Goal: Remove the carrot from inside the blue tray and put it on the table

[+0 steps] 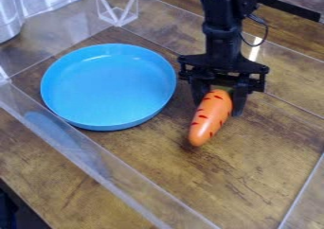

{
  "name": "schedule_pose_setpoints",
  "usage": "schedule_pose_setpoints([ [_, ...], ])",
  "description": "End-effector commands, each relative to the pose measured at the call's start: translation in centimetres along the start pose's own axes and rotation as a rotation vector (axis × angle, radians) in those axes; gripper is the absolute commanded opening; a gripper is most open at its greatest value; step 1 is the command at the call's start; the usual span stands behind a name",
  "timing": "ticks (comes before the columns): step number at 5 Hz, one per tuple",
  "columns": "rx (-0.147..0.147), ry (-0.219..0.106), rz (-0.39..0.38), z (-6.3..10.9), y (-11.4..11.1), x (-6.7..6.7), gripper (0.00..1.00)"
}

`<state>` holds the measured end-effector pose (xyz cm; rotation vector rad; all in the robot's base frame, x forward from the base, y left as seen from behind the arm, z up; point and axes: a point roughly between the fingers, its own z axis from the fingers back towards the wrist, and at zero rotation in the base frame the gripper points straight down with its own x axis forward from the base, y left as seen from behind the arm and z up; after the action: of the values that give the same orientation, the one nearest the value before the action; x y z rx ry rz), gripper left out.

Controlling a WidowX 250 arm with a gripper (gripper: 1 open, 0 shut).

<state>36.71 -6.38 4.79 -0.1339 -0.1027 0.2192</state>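
The orange carrot (209, 118) hangs tilted from my gripper (221, 93), which points straight down and is shut on the carrot's upper end. The green top shows between the black fingers (189, 80). The carrot's lower tip sits at or just above the wood table (260, 171), a little right of the blue tray (104, 84). The round tray lies at the left with nothing in it, and the carrot is outside its rim.
A clear plastic barrier (79, 149) runs diagonally along the front left of the table. Clear plastic shapes (119, 7) stand at the back, and a pale object (8, 17) sits in the top left corner. A bright light streak reflects off the tabletop at right.
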Motion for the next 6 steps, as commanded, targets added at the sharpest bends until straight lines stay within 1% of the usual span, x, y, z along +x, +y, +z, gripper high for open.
schedule_pose_setpoints([
  [1,-0.018,-0.056,0.006,1.5,0.6,1.7,0.00],
  [2,-0.014,-0.046,0.008,0.9,1.2,2.5,0.00],
  [3,-0.019,-0.038,0.009,0.6,1.5,3.0,0.00],
  [5,-0.050,-0.023,0.007,0.7,1.8,3.7,0.00],
  [6,-0.058,-0.014,0.002,0.4,2.0,3.8,0.00],
])
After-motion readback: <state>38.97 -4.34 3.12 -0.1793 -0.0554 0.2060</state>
